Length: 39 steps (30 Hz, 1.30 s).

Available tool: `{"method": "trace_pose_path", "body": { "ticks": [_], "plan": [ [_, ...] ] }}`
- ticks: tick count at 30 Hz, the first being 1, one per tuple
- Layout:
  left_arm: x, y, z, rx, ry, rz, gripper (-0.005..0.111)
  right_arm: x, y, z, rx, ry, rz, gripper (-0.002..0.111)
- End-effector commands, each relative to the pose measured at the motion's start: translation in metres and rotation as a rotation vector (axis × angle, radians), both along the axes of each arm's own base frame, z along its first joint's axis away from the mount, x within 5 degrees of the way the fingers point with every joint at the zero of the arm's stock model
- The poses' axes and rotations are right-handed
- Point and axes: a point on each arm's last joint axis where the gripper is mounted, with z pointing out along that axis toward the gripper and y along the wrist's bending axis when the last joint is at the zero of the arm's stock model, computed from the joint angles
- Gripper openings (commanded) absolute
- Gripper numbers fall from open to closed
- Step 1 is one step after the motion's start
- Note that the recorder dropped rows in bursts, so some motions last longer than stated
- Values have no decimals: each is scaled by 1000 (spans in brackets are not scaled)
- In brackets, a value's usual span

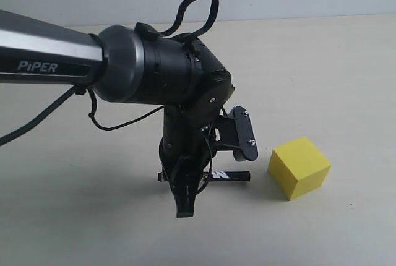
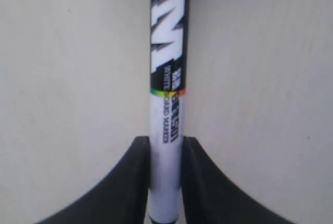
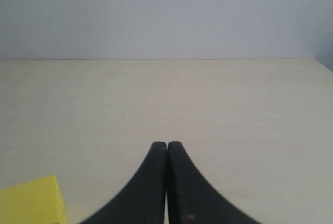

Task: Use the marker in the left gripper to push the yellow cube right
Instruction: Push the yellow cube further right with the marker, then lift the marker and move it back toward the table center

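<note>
The yellow cube (image 1: pixel 300 167) rests on the beige table, right of the left arm; one of its corners also shows in the right wrist view (image 3: pixel 31 203). My left gripper (image 1: pixel 189 180) points down at the table and is shut on the marker (image 1: pixel 230 175), which lies level just above the surface. Its black capped end points at the cube and stops a small gap short of it. In the left wrist view the two fingers (image 2: pixel 136 182) clamp the marker's white barrel (image 2: pixel 166 78) at the gripper (image 2: pixel 165 146). My right gripper (image 3: pixel 166 146) is shut and holds nothing; it is out of the exterior view.
The left arm's grey PiPER tube (image 1: pixel 43 55) and black cables (image 1: pixel 198 6) reach in from the left. A pale wall (image 3: pixel 166 15) rises behind the table's far edge. Bare tabletop (image 1: pixel 346 80) lies right of and behind the cube.
</note>
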Motion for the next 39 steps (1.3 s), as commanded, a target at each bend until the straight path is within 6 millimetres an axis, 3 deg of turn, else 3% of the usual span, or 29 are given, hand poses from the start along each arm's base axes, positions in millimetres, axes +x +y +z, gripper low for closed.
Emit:
{"method": "trace_pose_path", "body": {
  "ticks": [1,6,14,30,39],
  "plan": [
    [4,-11,-4,-113,-49,-13,0,0,0,0,2,-11,2,0],
    [13,-31,4,-263,-110,-3,0,0,0,0,2,-11,2,0],
    [13,-18,3,-138,-50,20,0,0,0,-1,1,-9,2,0],
    [11,-16,2,-103,-32,20,0,0,0,-1,1,-9,2,0],
    [28,6,4,3,-58,96,0,0,0,-1,1,-9,2,0]
  ]
}}
